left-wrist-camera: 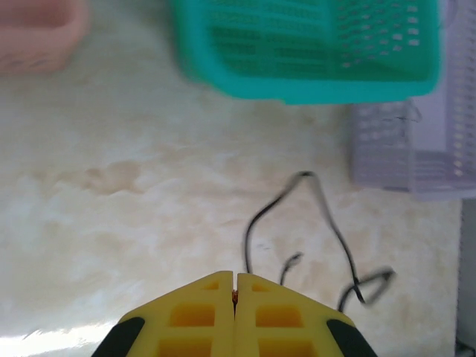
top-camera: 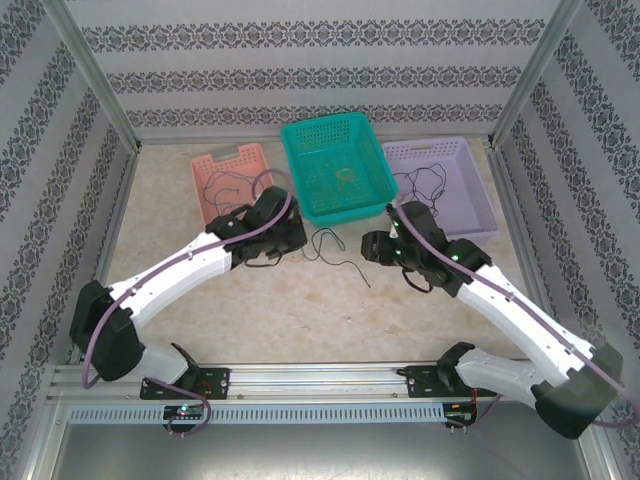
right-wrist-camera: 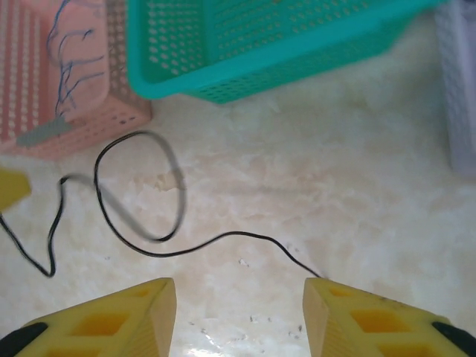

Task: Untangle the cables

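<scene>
A thin black cable (top-camera: 330, 243) lies in loops on the table between my two grippers. My left gripper (top-camera: 292, 244) is shut; in the left wrist view the black cable (left-wrist-camera: 327, 216) runs down to the tip of its closed yellow fingers (left-wrist-camera: 236, 277), with a small orange bit pinched in the seam. My right gripper (right-wrist-camera: 239, 286) stands open well above the table. One end of the cable (right-wrist-camera: 223, 239) slips behind its right finger. More cables lie in the pink basket (top-camera: 232, 190), the teal basket (top-camera: 343, 178) and the purple basket (top-camera: 425, 182).
Three baskets stand in a row at the back: pink (top-camera: 228, 154), teal (top-camera: 335, 208) and purple (top-camera: 425, 145). The teal one sits close in front of both grippers. Metal frame posts and patterned walls bound the table on both sides.
</scene>
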You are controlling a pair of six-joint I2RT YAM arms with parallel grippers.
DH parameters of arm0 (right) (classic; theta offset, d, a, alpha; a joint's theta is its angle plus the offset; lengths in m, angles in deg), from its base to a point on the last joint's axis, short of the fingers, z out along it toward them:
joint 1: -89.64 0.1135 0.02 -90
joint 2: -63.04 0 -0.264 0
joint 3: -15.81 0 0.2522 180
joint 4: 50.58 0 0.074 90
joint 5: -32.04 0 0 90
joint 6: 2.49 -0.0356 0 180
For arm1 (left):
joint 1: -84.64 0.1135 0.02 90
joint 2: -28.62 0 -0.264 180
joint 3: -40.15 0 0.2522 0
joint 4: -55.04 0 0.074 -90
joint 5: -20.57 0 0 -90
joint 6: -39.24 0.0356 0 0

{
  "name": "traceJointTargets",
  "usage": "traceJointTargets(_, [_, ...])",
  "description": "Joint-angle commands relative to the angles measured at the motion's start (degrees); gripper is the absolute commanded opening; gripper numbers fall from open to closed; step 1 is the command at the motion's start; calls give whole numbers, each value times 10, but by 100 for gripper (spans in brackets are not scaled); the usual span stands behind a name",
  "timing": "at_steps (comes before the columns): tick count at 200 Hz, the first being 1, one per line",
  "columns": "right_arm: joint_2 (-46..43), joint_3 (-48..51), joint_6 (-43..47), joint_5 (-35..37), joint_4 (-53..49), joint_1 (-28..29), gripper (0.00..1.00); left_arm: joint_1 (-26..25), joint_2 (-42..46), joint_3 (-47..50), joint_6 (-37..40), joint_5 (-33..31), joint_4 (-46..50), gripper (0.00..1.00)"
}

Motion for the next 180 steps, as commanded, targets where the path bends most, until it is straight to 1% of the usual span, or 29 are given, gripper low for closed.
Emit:
traceJointTargets(1, [-13, 56, -252, -11, -50, -18, 44, 6, 48, 79, -99, -59, -21, 0])
traceJointTargets(15, [-13, 96, -383, -39, -61, -18, 42, 5, 77, 133, -150, -63, -50, 0])
traceJointTargets(30, [-9, 154, -520, -77, -8, -2, 41, 6, 103, 184, -202, -60, -79, 0])
traceJointTargets(36, [-5, 176, -574, -80, 31, 13, 41, 6, 112, 202, -216, -59, -90, 0])
traceJointTargets(45, [4, 188, -624, -74, 59, 32, 41, 6, 127, 221, -233, -61, -95, 0])
traceJointTargets(60, [33, 174, -670, -66, 56, 50, 45, 6, 153, 238, -250, -66, -94, 0])
traceJointTargets(77, [73, 165, -694, -81, 102, 60, 49, 6, 179, 234, -263, -69, -77, 0])
traceJointTargets(112, [130, 147, -746, -102, 163, 79, 54, 5, 205, 157, -254, -65, -25, 0])
traceJointTargets(135, [153, 145, -771, -109, 197, 80, 58, 5, 217, 135, -264, -67, -10, 0])
traceJointTargets(180, [207, 155, -847, -114, 330, 81, 67, 2, 228, 126, -279, -59, -3, 0])
